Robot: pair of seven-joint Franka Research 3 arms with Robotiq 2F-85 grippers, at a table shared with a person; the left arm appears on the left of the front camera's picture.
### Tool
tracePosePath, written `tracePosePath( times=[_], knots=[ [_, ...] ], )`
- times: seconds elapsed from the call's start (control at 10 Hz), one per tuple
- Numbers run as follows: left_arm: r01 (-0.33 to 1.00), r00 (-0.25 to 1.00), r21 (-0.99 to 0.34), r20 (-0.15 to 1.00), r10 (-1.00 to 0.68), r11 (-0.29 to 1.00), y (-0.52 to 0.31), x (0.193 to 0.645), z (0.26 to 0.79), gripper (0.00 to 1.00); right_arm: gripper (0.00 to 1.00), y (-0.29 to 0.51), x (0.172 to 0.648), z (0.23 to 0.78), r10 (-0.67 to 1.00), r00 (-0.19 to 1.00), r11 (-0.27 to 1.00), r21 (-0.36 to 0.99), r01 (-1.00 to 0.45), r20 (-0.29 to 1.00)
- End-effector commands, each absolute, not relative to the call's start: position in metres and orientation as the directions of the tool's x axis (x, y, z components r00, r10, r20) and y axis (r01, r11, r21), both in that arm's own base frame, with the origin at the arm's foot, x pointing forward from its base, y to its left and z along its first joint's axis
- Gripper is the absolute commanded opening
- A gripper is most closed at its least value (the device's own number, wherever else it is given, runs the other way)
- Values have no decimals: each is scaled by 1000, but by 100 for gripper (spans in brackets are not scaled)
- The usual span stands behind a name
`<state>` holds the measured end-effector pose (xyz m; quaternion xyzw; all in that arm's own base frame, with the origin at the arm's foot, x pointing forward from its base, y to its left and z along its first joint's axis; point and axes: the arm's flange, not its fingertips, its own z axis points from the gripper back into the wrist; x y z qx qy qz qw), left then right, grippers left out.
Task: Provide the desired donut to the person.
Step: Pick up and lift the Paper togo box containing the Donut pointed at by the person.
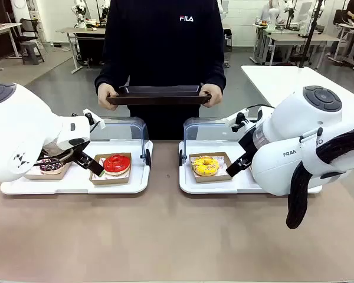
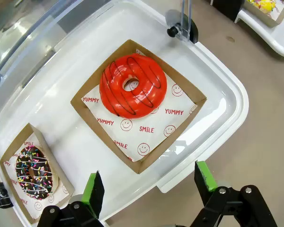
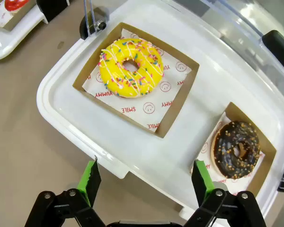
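Green-padded fingers (image 2: pixel 92 191) of the left gripper (image 2: pixel 149 177) stand wide apart and hold nothing at the bottom of the left wrist view, poised over the near rim of a white tray (image 2: pixel 57 113). At centre frame a red donut (image 2: pixel 132 86) with dark stripes lies flat in a paper-lined cardboard boat (image 2: pixel 149 139), which sits diagonally, its long axis running from upper left to lower right. A chocolate donut with coloured sprinkles (image 2: pixel 33 171) lies in its own boat at lower left.

The right gripper (image 3: pixel 146 172) is likewise spread and empty at the bottom of the right wrist view, above the edge of a second white tray (image 3: pixel 61 101). A yellow donut (image 3: pixel 131 67) with white drizzle and sprinkles rests flat in its boat (image 3: pixel 165 101) at upper centre. A dark chocolate donut (image 3: pixel 236 149) sits at lower right.

In the front view both white arms bend low over the brown table (image 1: pixel 165 236). The left arm enters from the left edge with its gripper angled down toward the red donut's boat. The right arm enters from the right, slanting down toward the yellow one. Clear lids (image 1: pixel 130 132) stand raised behind the trays. The person (image 1: pixel 162 41) stands at upper centre across the table. A hand (image 1: pixel 106 95) at one short end and the other hand (image 1: pixel 211 94) at the opposite end grip a black tray (image 1: pixel 159 94), held level with its long axis running left to right.
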<state>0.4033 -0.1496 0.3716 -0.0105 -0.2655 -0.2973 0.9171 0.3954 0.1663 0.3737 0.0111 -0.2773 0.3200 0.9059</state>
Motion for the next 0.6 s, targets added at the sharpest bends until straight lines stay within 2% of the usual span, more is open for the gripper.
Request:
tracePosePath(
  times=[0.0, 0.5],
  knots=[
    [551, 682, 139, 493, -540, 823, -150, 403, 372, 100, 100, 166, 395, 374, 574, 641, 795, -157, -586, 509],
    [551, 682, 139, 493, -540, 823, -150, 403, 372, 100, 100, 166, 395, 374, 574, 641, 795, -157, -586, 509]
  ],
)
